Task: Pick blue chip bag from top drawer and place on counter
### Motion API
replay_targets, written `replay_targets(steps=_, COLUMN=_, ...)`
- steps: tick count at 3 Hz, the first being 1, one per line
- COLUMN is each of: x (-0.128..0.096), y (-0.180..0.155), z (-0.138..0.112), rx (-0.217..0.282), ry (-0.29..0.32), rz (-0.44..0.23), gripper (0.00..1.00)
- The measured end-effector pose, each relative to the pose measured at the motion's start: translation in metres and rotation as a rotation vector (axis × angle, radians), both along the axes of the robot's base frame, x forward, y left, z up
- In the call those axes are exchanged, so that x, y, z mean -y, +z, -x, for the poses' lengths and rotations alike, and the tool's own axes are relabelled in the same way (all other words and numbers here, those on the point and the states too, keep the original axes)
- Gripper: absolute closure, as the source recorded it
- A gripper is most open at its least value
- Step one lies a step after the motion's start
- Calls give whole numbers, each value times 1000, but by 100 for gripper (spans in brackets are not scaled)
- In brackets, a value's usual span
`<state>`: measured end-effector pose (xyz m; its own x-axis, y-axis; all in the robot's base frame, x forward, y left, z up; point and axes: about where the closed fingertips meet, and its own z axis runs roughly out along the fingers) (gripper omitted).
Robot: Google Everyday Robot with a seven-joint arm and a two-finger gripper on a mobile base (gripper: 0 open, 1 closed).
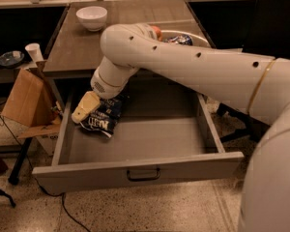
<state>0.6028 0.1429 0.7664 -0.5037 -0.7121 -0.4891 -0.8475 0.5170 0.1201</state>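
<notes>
The top drawer [135, 170] is pulled wide open, grey, with a dark pull handle [143, 174] on its front panel. The blue chip bag [104, 120], dark blue and crumpled with white lettering, lies on the drawer floor at the left rear. My gripper [85, 108] reaches down into the drawer at the end of the white arm. Its cream tip rests at the bag's left edge, close to the drawer's left wall. The counter [130, 28] is the grey-brown wood-grain top right behind the drawer.
A white bowl [92, 17] stands on the counter's far left. A shallow dish [181, 36] with a can and an orange item sits at its right, partly behind my arm. A cardboard box [26, 98] and white cup [34, 52] stand left; a black chair [275, 37] stands right.
</notes>
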Motion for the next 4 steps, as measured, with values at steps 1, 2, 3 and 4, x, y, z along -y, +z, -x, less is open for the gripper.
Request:
replay_targets(steps=1, x=-6, y=-34, z=-10, rx=-54, ry=-50, rz=-26, gripper=0)
replay_targets(steps=2, x=-8, y=-55, z=-18, rx=-99, ry=-154, rz=-90, gripper=0)
replay_targets(steps=3, x=-22, y=-69, z=-33, rx=-134, ry=-266, rz=-152, gripper=0)
replay_targets(steps=4, x=-39, y=-79, z=-47, rx=-166, ry=-357, rz=-201, gripper=0)
